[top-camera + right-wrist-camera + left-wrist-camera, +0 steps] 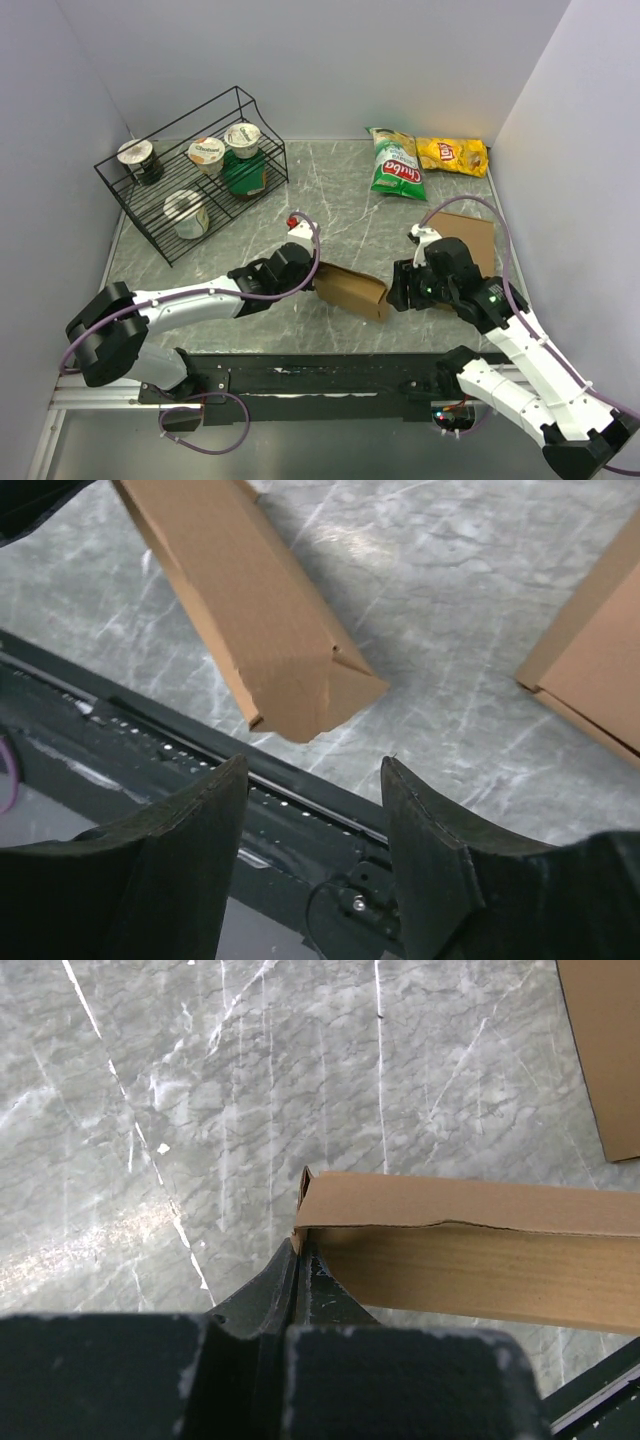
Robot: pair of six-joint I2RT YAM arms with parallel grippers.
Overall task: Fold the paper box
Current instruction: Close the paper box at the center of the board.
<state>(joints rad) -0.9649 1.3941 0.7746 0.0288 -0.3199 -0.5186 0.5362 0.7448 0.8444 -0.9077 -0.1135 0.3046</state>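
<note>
My left tool (pixel 298 1252) pinches one end of the half-folded brown kraft cardboard paper box (pixel 352 290) above the grey marble counter (pixel 330 190); my right tool (pixel 315 765) stands apart, empty, just before the other end; next, I judge: grip there, fold flaps.

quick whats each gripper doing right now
left gripper: shut on the edge of the paper box
right gripper: open, holding nothing

open marble (pixel 340 200) beyond paper box (pixel 352 290), rack (pixel 190 185) left
</note>
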